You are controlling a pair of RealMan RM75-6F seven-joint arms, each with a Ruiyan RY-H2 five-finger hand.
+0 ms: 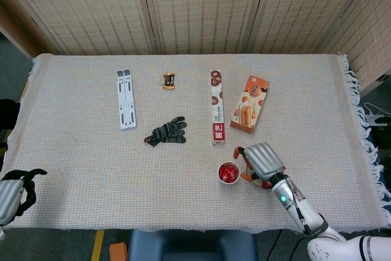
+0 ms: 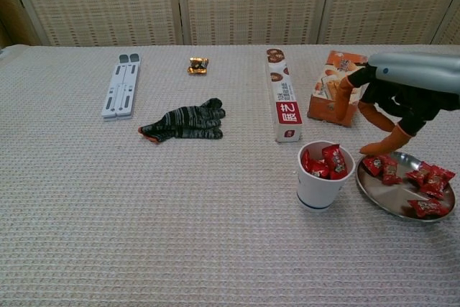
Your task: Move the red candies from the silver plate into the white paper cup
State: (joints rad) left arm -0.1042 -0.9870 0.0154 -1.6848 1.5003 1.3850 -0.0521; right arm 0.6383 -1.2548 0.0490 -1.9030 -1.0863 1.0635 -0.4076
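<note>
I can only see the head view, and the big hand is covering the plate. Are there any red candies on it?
Observer: Yes. The chest view shows the silver plate with several red candies on it, most toward its right side.
Operator: Is the hand holding one?
Observer: No. The right hand hangs over the plate's left edge, fingers apart, nothing in them.
Operator: Is the cup full?
Observer: The white paper cup has candies up to its rim, and one pokes above it.
</note>
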